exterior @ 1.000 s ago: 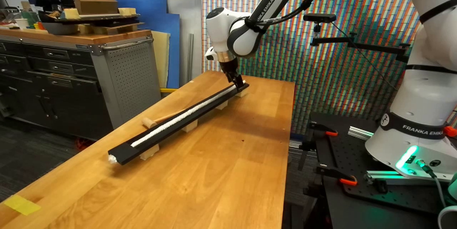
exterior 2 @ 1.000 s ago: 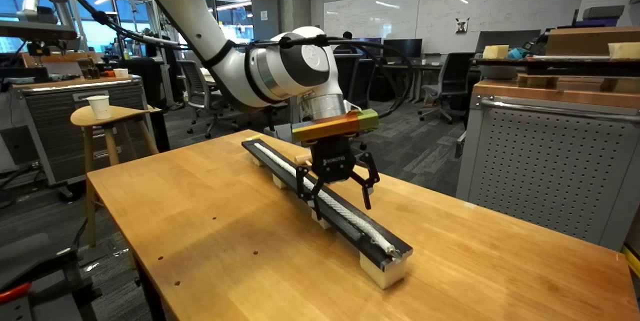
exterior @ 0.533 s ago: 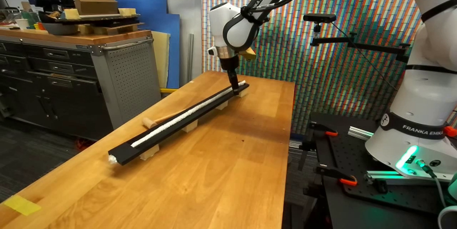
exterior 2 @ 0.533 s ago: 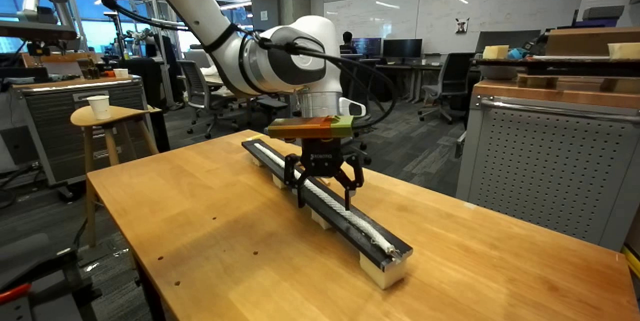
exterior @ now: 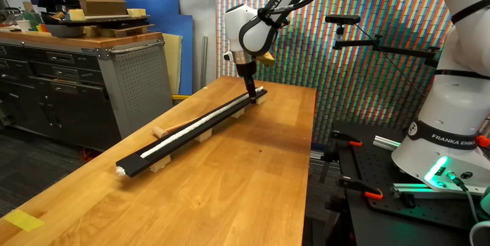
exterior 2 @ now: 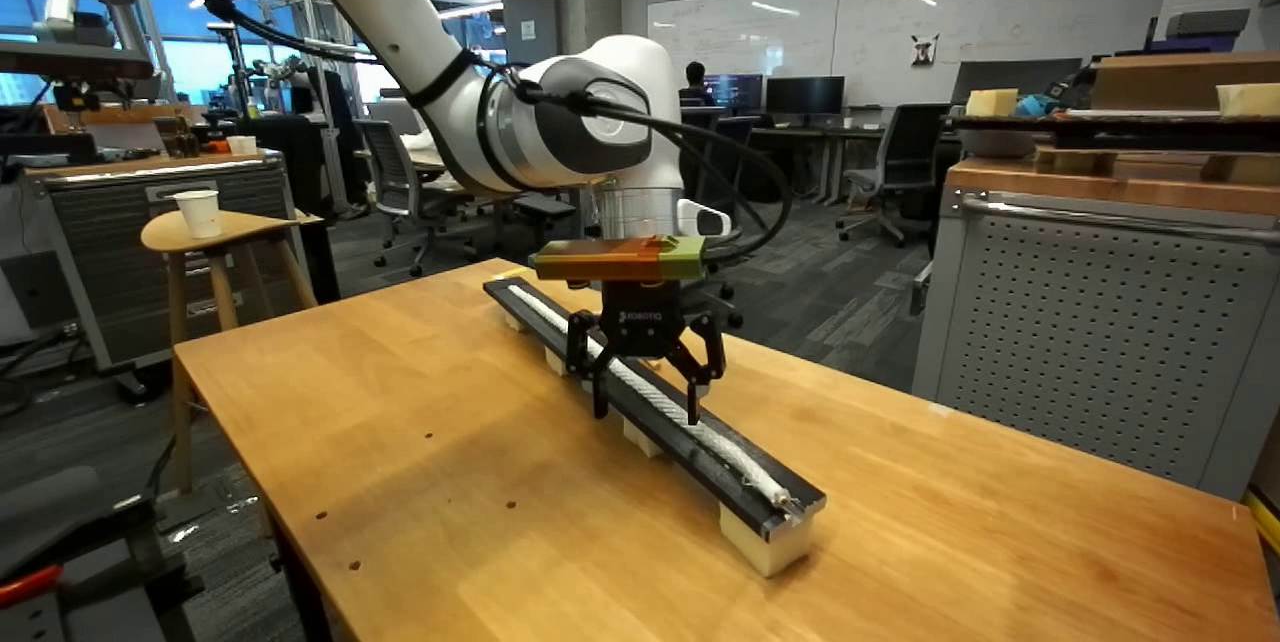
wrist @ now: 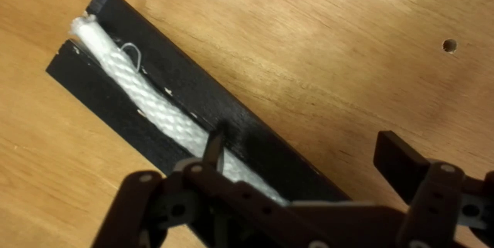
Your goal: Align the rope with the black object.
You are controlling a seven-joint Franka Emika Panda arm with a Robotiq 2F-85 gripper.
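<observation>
- Gripper (exterior 2: 647, 415): fingers (wrist: 399, 165) stand well apart.
- Rope (wrist: 160, 112): under one finger, lying lengthwise in the groove of the black bar (wrist: 195, 85); contact cannot be told.
- Other finger: past the bar's edge, above the table (wrist: 347, 55).

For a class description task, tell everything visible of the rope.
The rope is white, braided and fabric-like. It lies lengthwise along the grooved black bar, slightly bowed near a frayed end that reaches one tip, a loose thread looping beside it. Whether the white tuft at the other tip belongs to it is unclear. The open gripper has one fingertip apparently over it; contact cannot be told.
</observation>
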